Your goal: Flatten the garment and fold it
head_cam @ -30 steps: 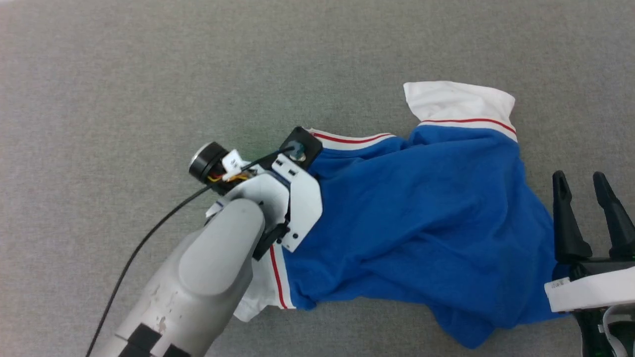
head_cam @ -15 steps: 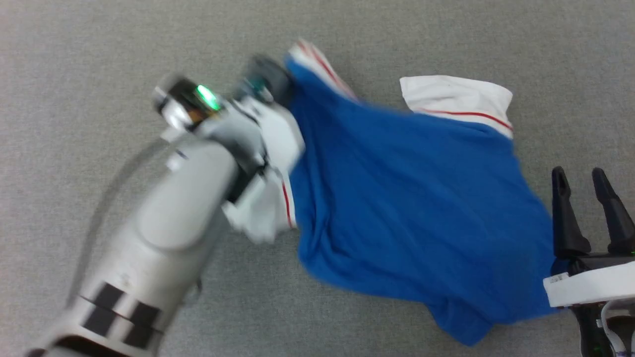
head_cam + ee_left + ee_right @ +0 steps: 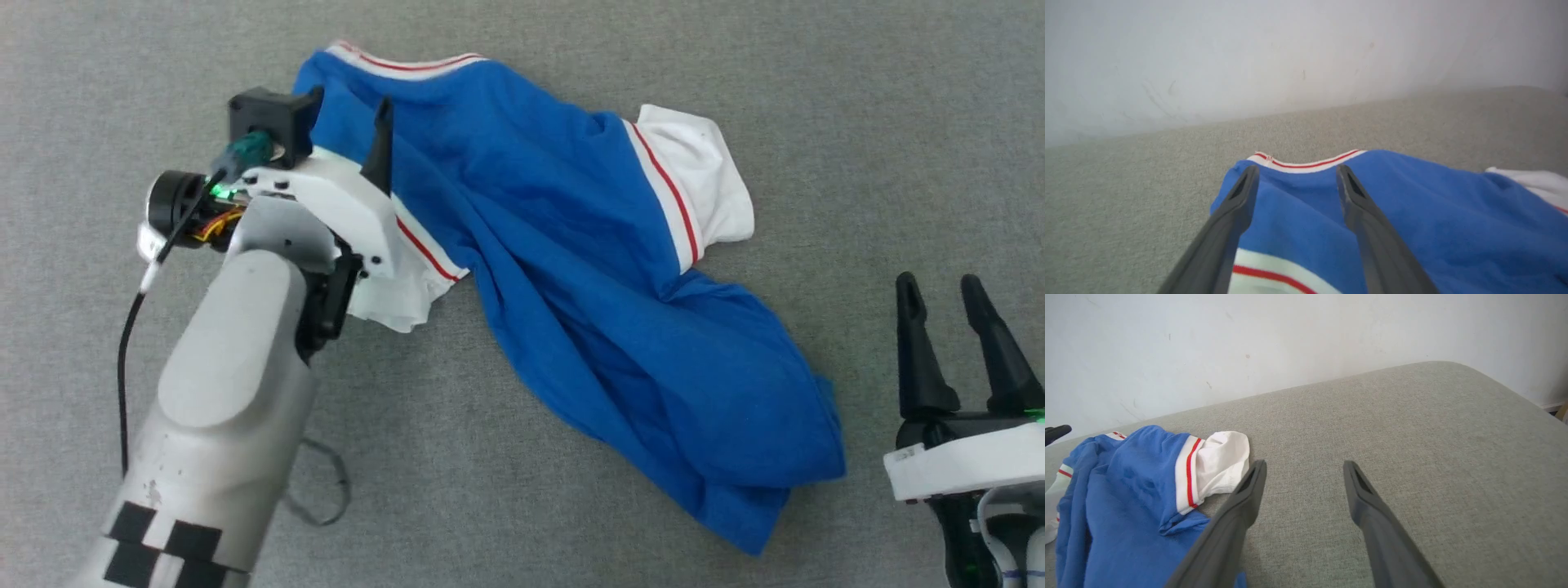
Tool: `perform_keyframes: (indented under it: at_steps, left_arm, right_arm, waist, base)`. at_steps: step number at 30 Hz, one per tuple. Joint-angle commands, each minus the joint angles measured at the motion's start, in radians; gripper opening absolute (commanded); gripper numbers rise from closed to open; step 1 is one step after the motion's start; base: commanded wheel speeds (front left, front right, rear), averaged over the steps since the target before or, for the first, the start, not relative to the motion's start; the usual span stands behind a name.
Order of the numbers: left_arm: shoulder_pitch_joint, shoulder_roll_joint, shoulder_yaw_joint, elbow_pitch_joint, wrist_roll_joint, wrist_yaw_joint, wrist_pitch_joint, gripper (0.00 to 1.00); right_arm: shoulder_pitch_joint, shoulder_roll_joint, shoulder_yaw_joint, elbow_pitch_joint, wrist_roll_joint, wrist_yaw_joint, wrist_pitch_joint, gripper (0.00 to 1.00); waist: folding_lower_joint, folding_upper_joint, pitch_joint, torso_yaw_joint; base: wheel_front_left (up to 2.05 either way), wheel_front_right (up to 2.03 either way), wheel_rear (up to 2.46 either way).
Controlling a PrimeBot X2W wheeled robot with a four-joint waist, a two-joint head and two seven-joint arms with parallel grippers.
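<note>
The left end effector [image 3: 1296, 169] hovers wide open over the striped upper edge of the garment [image 3: 571, 269], gripping nothing. The garment lies bunched diagonally across the grey tabletop [image 3: 735, 65], so flattening seems unfinished. The right end effector [image 3: 939, 286], open and empty, sits near its lower end. Next, both likely need corners to pull apart.

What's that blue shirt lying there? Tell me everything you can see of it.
The garment is a royal-blue shirt of soft, jersey-like cloth with short white sleeves edged in red-and-white stripes; the same trim runs along its far edge. It lies rumpled, stretched diagonally across the grey fabric surface, not yet flat or folded. No print shows. The left gripper stands over its far end, jaws open; whether they touch the cloth is unclear. The right gripper stands apart, beside its near end.
</note>
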Motion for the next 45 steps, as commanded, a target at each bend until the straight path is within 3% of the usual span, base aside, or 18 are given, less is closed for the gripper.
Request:
perform_keyframes:
  at_steps: [1,7,12,17,23,27,37,38,39,45]
  left_arm:
    - [0.024,-0.023,0.041,-0.049,-0.035,0.021,-0.078,1.0]
    - [0.205,-0.04,0.114,-0.317,-0.052,0.085,-0.305,1.0]
    - [0.474,-0.019,0.117,-0.572,-0.015,0.125,-0.338,1.0]
    - [0.686,-0.049,0.095,-0.723,0.011,0.161,-0.345,1.0]
    - [0.754,-0.093,0.064,-0.757,0.059,0.153,-0.347,1.0]
    - [0.747,-0.113,0.064,-0.738,0.073,0.13,-0.347,1.0]
    - [0.731,-0.139,0.08,-0.713,0.086,0.087,-0.347,1.0]
    - [0.728,-0.143,0.08,-0.71,0.087,0.083,-0.347,1.0]
    - [0.725,-0.146,0.082,-0.709,0.087,0.079,-0.347,1.0]
    - [0.722,-0.156,0.099,-0.694,0.095,0.062,-0.347,1.0]
  right_arm:
    - [-0.009,0.003,0.011,0.004,-0.003,-0.001,-0.002,1.0]
    - [-0.024,0.003,0.031,0.001,-0.043,-0.001,0.037,1.0]
    - [-0.102,-0.001,0.05,-0.009,-0.089,-0.001,0.161,1.0]
    - [-0.25,-0.053,0.061,0.031,-0.111,-0.001,0.346,1.0]
    - [-0.381,-0.109,0.046,0.172,-0.16,-0.001,0.595,1.0]
    - [-0.422,-0.144,0.046,0.271,-0.212,-0.001,0.692,1.0]
    - [-0.454,-0.099,0.008,0.471,-0.241,-0.001,0.752,0.96]
    - [-0.456,-0.087,0.001,0.485,-0.236,-0.001,0.759,0.38]
    - [-0.459,-0.08,-0.003,0.491,-0.236,-0.001,0.755,0.0]
    - [-0.499,-0.07,-0.039,0.477,-0.22,-0.001,0.638,0.0]
  waist:
    - [-0.0003,0.0,-0.024,0.017]
    - [-0.0003,0.0,-0.104,0.058]
    - [-0.0003,0.0,-0.14,0.098]
    - [-0.0003,0.0,-0.125,0.156]
    - [-0.0003,0.0,-0.096,0.226]
    - [-0.0003,0.0,-0.083,0.26]
    - [-0.0003,0.0,-0.056,0.288]
    - [-0.0003,0.0,-0.055,0.287]
    - [-0.0003,0.0,-0.053,0.283]
    - [-0.0003,0.0,-0.076,0.234]
  base:
    - [0.0,0.0,0.0]
    - [0.0,0.0,0.0]
    - [0.0,0.0,0.0]
    - [0.0,0.0,0.0]
    - [0.0,0.0,0.0]
    - [0.0,0.0,0.0]
    - [0.0,0.0,0.0]
    - [0.0,0.0,0.0]
    - [0.0,0.0,0.0]
    - [0.0,0.0,0.0]
